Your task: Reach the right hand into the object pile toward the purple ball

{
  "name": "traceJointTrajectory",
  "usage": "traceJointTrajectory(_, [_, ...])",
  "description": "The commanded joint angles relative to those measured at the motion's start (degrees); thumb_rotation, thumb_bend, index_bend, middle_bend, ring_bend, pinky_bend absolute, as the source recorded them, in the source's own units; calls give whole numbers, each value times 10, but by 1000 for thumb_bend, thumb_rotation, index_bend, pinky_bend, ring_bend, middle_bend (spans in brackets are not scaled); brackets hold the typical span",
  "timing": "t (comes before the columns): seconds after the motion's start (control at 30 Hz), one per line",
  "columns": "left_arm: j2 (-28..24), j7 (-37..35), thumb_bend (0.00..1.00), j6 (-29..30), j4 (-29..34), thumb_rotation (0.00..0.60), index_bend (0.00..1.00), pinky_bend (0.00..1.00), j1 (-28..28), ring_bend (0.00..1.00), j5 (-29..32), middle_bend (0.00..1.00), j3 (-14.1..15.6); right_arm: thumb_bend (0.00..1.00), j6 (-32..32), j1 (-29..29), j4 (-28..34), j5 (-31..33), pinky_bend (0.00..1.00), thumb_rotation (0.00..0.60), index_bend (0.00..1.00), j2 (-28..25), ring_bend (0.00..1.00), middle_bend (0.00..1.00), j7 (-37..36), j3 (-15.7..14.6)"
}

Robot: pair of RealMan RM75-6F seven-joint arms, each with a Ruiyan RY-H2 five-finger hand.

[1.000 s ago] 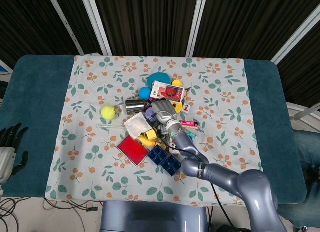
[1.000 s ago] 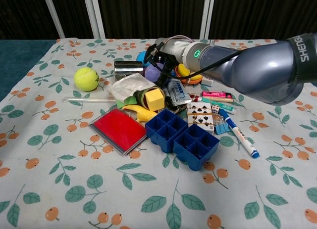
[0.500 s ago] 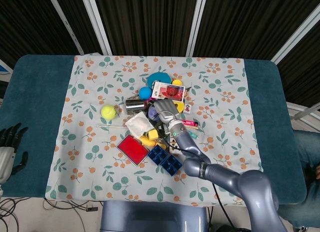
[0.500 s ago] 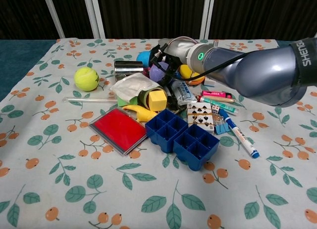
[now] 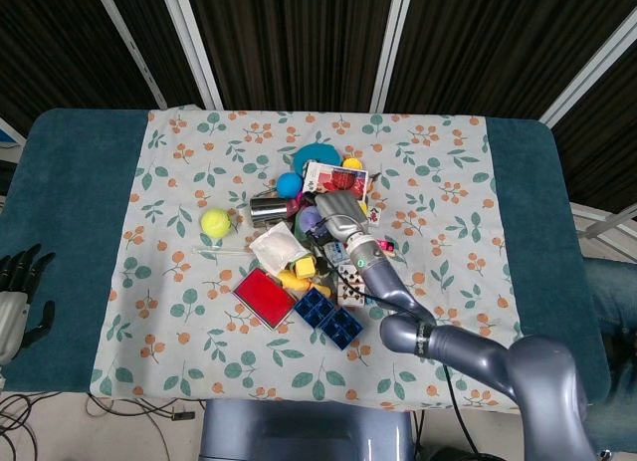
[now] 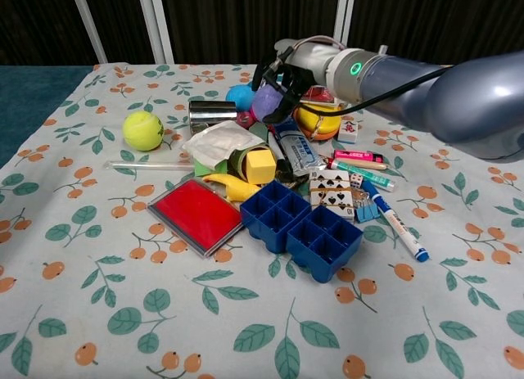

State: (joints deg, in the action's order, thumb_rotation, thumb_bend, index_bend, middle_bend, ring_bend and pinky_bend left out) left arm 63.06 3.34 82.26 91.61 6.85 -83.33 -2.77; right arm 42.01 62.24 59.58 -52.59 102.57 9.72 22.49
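The purple ball (image 6: pixel 264 106) (image 5: pixel 310 220) sits at the far side of the object pile, between the blue ball (image 6: pixel 238 97) and a yellow-orange toy (image 6: pixel 316 119). My right hand (image 6: pixel 288 78) (image 5: pixel 337 208) has its dark fingers wrapped around the ball from above and right, and the ball looks raised a little off the pile. The right forearm stretches over the pile's right half. My left hand (image 5: pixel 14 294) is held above the table's left end, fingers apart and holding nothing.
Around the ball lie a metal can (image 6: pixel 211 113), a white pouch (image 6: pixel 214 142), a yellow cube (image 6: pixel 255 164), a red flat box (image 6: pixel 199 215), blue trays (image 6: pixel 301 227), playing cards (image 6: pixel 332 187) and a marker (image 6: pixel 397 219). A yellow tennis ball (image 6: pixel 143 129) lies apart to the left.
My right hand has moved away from me and up across the pile, and the purple ball has moved with it. The left hand has stayed still.
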Motion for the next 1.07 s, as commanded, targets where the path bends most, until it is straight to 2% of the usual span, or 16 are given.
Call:
traceJointTrajectory(0.03, [0,0,520,1,0,600,97,38,-1,0,-1,0,0,408,34,-37,91,-17,400,600,335,-67,470,399,-24,12])
traceJointTrajectory(0.2, [1,3,520,5,0,600,97,38,-2,0,-3,0,1,338,39,-86,219,-32,400,600,335,-170,458,394,-64,20])
traceJointTrajectory(0.33, [1,7,520,5,0,600,97,38,-3,0,-2,0,2,332,30,-133,312,-50,400,600,335,-262,458,394,-128,32])
traceJointTrajectory(0.5, [2,8,520,7,1,600,97,38,-4,0,0,0,1,333,43,-193,384,-94,400,600,335,-346,458,396,-222,48])
traceJointTrajectory(0.6, [2,10,520,8,2,600,97,38,-5,0,1,0,1,333,49,-235,422,-132,400,600,335,-397,459,396,-309,58])
traceJointTrajectory(0.87, [3,15,520,11,2,600,97,38,-6,0,-2,0,1,332,79,-308,442,-249,400,600,335,-471,459,397,-550,61])
traceJointTrajectory(1.07, [3,14,520,14,1,600,97,38,-7,0,-1,0,0,333,121,-336,416,-340,402,600,335,-502,459,402,-756,40])
